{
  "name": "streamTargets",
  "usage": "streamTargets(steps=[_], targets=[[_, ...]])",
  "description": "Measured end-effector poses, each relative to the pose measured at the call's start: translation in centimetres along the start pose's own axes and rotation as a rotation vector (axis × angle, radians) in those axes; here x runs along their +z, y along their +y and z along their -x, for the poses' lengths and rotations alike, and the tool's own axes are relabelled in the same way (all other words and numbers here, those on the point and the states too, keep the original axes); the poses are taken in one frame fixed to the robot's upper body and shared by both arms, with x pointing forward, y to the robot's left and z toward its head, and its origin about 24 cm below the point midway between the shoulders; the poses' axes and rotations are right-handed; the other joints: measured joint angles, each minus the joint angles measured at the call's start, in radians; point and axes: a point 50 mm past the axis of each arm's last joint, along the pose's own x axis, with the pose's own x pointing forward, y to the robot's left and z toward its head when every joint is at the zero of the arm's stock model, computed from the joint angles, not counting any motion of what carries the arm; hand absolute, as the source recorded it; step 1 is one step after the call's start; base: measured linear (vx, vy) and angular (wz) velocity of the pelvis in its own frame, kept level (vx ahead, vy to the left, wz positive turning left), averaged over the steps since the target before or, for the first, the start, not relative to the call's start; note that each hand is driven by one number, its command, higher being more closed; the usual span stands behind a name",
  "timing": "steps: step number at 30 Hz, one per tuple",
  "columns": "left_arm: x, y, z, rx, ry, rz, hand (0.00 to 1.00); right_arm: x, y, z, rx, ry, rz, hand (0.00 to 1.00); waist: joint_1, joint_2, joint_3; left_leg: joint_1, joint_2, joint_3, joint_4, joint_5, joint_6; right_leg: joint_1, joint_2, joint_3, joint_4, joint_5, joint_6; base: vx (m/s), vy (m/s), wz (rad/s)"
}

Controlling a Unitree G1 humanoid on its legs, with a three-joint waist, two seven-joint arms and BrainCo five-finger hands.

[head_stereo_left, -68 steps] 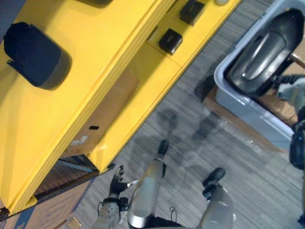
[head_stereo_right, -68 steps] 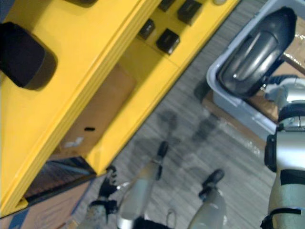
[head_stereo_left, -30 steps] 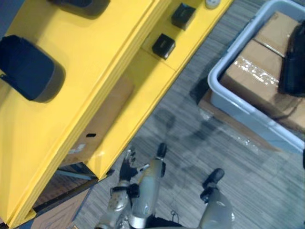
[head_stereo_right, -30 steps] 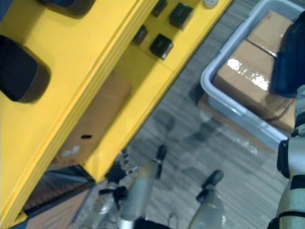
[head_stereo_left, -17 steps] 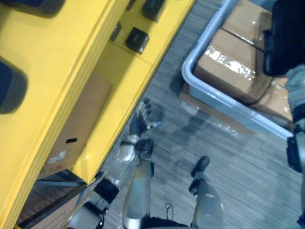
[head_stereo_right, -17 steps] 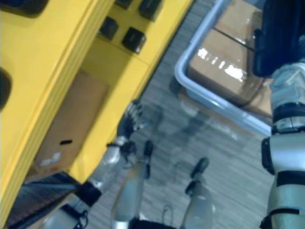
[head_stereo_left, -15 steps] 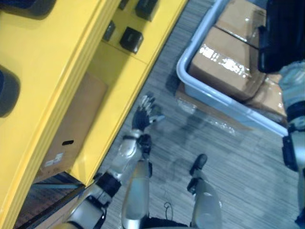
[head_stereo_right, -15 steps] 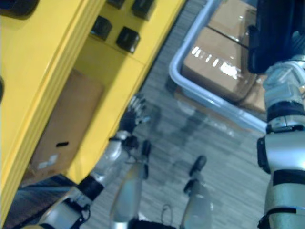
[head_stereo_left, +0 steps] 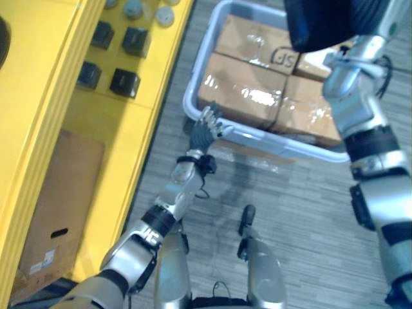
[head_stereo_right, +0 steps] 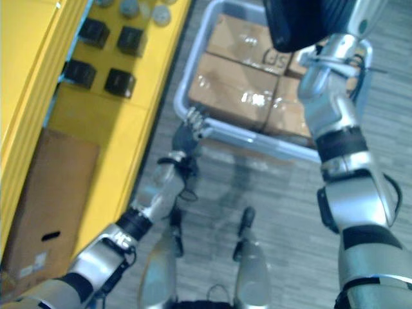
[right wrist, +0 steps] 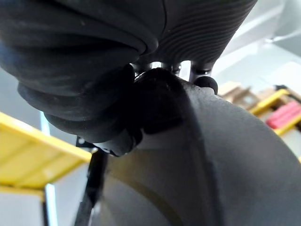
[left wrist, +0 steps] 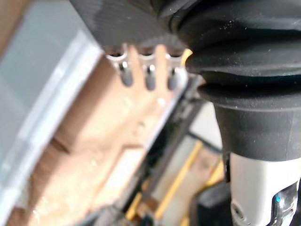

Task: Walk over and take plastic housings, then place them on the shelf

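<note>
A dark, rounded plastic housing (head_stereo_left: 322, 22) hangs above the grey bin (head_stereo_left: 193, 106), at the top of the eye views. My right hand (right wrist: 108, 94) is shut on it, with the fingers curled over the edge of the housing (right wrist: 188, 165). My left hand (head_stereo_left: 205, 132) is stretched forward, open, with its fingers (left wrist: 148, 75) straight, close to the bin's near rim. The yellow shelf (head_stereo_left: 51, 129) runs along the left side.
Taped cardboard boxes (head_stereo_left: 251, 84) lie inside the bin. Several small black boxes (head_stereo_left: 124, 82) and round grey parts (head_stereo_left: 134, 9) sit on a lower shelf level. A brown carton (head_stereo_left: 58, 212) stands under the shelf. Grey striped floor lies between shelf and bin.
The camera has swung toward the bin. My right hand has lifted the housing out of the bin and holds it higher. My left arm has risen and reached forward to the bin's rim.
</note>
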Motion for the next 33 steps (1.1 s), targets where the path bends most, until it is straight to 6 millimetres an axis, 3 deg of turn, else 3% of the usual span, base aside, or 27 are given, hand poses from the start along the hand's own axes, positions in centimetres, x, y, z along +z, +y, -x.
streamTargets(steps=[2, 6, 8, 14, 21, 25, 33], targets=[[-0.1, 0.0, 0.0, -0.001, 0.003, 0.000, 0.00, 0.1, 0.0, 1.7, 0.019, -0.017, -0.027, 1.00, -0.013, -0.010, -0.005, 0.026, 0.000, 0.007, -0.011, 0.000, 0.000, 0.018, 0.000, 0.004, -0.004, 0.000, 0.001, 0.02, 0.004, -0.13], [-0.1, -0.1, 0.1, -0.009, -0.006, 0.008, 0.00, 0.1, 0.1, 6.4, 0.111, -0.070, -0.075, 1.00, -0.053, -0.056, -0.040, 0.116, 0.004, 0.084, -0.073, -0.001, 0.000, 0.059, -0.002, 0.031, -0.015, -0.021, 0.017, 0.01, 0.010, -0.20], [-0.7, -0.5, 0.4, -0.019, -0.001, 0.032, 0.00, -0.2, 0.0, 7.9, 0.154, -0.085, -0.085, 1.00, -0.060, -0.060, -0.068, 0.155, 0.004, 0.126, -0.116, 0.014, -0.002, 0.070, -0.004, 0.044, -0.025, -0.020, 0.019, 0.04, 0.016, -0.16], [-2.8, -0.5, 1.6, 0.003, 0.052, 0.086, 0.00, -0.7, 0.0, 11.2, 0.284, -0.084, -0.112, 1.00, -0.067, -0.056, -0.160, 0.248, 0.001, 0.165, -0.186, 0.030, -0.010, 0.124, 0.001, 0.055, -0.051, -0.016, 0.025, 0.12, 0.022, -0.10], [-4.3, 0.7, 2.7, 0.024, 0.093, 0.094, 0.00, 1.4, -0.2, 14.2, 0.368, -0.129, -0.247, 1.00, -0.079, -0.051, -0.240, 0.300, -0.012, 0.174, -0.219, 0.030, -0.010, 0.176, -0.004, 0.054, -0.082, -0.015, 0.027, 0.04, 0.011, 0.00], [-6.1, 1.6, 3.6, 0.045, 0.156, 0.092, 0.00, 1.4, -0.2, 15.8, 0.433, -0.113, -0.265, 1.00, -0.079, -0.045, -0.271, 0.318, -0.019, 0.177, -0.235, 0.032, -0.010, 0.196, -0.006, 0.054, -0.105, -0.013, 0.034, -0.01, -0.002, 0.00], [-7.4, 1.3, 4.4, 0.030, 0.195, 0.137, 0.00, 2.4, -0.8, 18.4, 0.511, -0.094, -0.342, 1.00, -0.082, -0.033, -0.297, 0.350, -0.023, 0.187, -0.242, 0.035, -0.010, 0.225, -0.009, 0.060, -0.116, -0.009, 0.041, -0.02, 0.000, -0.03]])
